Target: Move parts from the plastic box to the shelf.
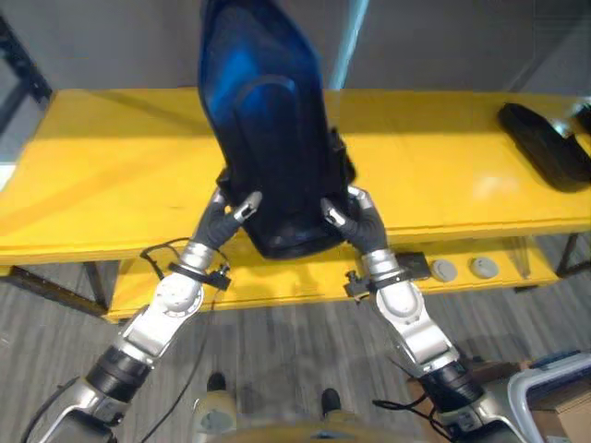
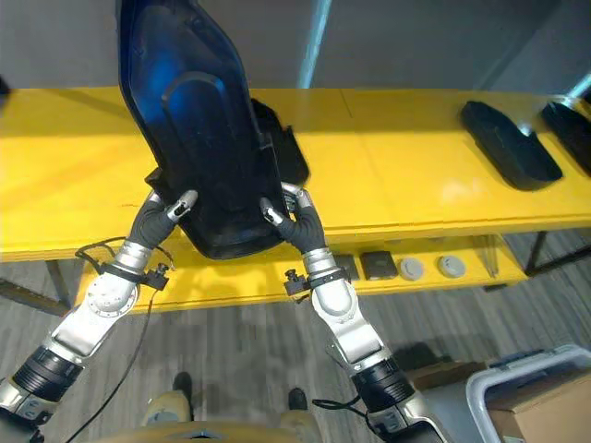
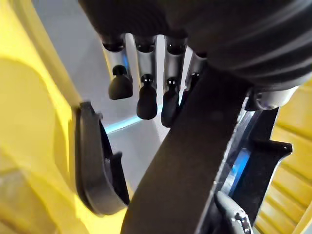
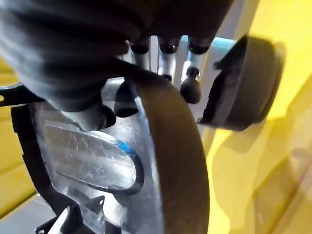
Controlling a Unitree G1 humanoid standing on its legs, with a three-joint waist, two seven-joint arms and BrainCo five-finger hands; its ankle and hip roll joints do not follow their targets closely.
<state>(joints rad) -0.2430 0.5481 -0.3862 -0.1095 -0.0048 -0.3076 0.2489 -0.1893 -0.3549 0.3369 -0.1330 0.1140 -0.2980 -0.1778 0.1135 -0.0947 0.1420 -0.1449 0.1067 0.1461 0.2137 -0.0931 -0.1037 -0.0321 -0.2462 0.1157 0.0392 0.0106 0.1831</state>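
Glossy dark plastic is catching blue light on the large part (image 1: 268,138), which both hands are holding up, tilted, above the yellow shelf (image 1: 111,175). The left hand (image 1: 224,217) is gripping its lower left edge and the right hand (image 1: 355,220) its lower right edge (each thumb is lying on the near face, and the fingers are reaching behind the rim). In the left wrist view the fingers (image 3: 146,92) are hanging past the part's edge. A second dark part (image 2: 277,148) is lying on the shelf just behind the held one. Two more black parts (image 2: 510,143) are resting at the shelf's right end, well apart from the hands.
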